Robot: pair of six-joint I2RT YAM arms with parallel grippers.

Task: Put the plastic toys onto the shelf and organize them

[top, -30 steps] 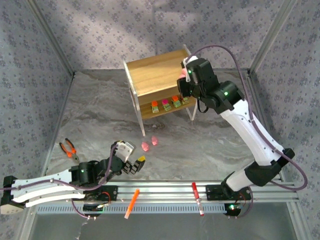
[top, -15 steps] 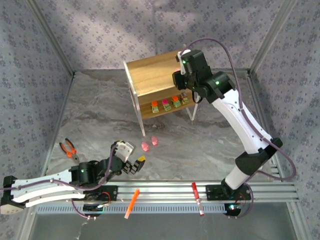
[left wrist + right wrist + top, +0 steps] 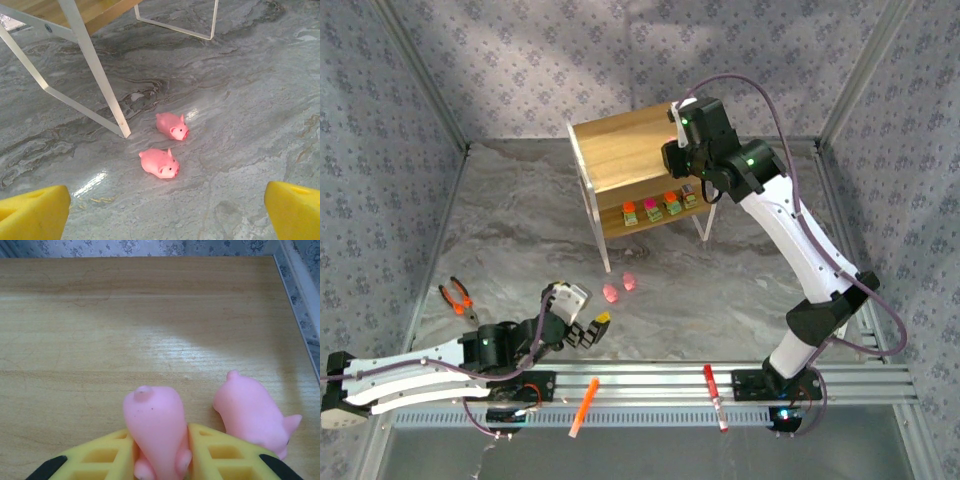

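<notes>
The shelf (image 3: 620,150) stands at the back of the table, and several blocky toys (image 3: 651,208) sit in a row on its lower tier. Over the right end of its wooden top (image 3: 100,330), my right gripper (image 3: 676,150) (image 3: 160,450) is shut on a pink pig (image 3: 155,430), tail end pointing away from the camera. A second pig (image 3: 250,412) lies on the top just to the right of it. Two more pigs (image 3: 611,293) (image 3: 630,282) lie on the table by the shelf's front leg. My left gripper (image 3: 590,328) (image 3: 165,210) is open and low, just short of these pigs (image 3: 160,162) (image 3: 172,125).
Orange-handled pliers (image 3: 458,298) lie at the left of the table. An orange marker (image 3: 584,405) and a red pen (image 3: 714,395) rest on the near rail. The shelf's white leg (image 3: 95,75) stands just left of the two table pigs.
My right arm has carried its pig slightly left, from beside the shelf's right end to over the top board. The left arm and the table pigs have not moved.
</notes>
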